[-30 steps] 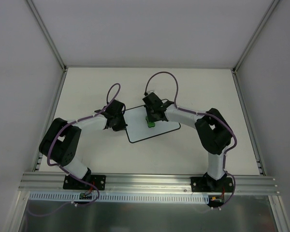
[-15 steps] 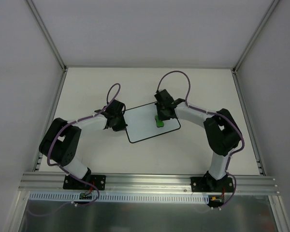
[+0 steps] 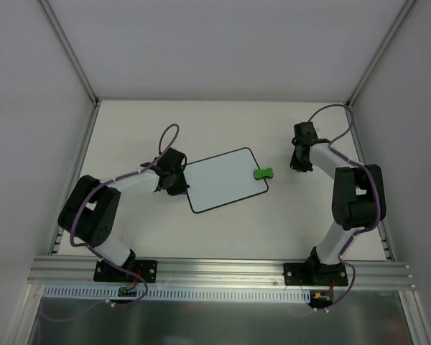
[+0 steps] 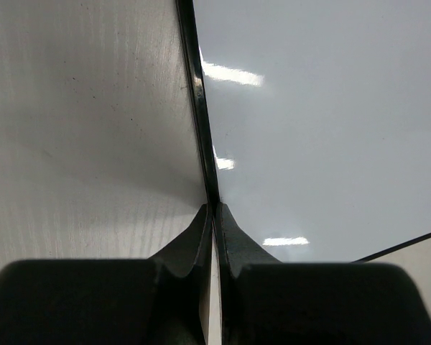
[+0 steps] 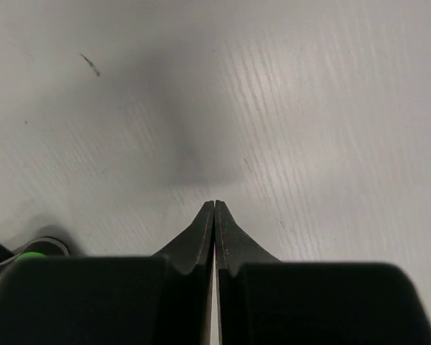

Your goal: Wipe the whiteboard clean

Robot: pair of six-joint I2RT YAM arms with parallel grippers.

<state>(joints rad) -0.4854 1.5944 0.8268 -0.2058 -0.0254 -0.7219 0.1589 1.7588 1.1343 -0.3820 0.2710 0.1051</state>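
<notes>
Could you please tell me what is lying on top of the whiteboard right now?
Only a small green eraser block lies on the flat white black-rimmed whiteboard, at its right edge. The left gripper, fingers shut, covers part of the left rim.

The whiteboard is glossy and smooth, mirroring lamps; the table matt, finely grained; the near rail brushed metal.

One whiteboard, one eraser
</notes>
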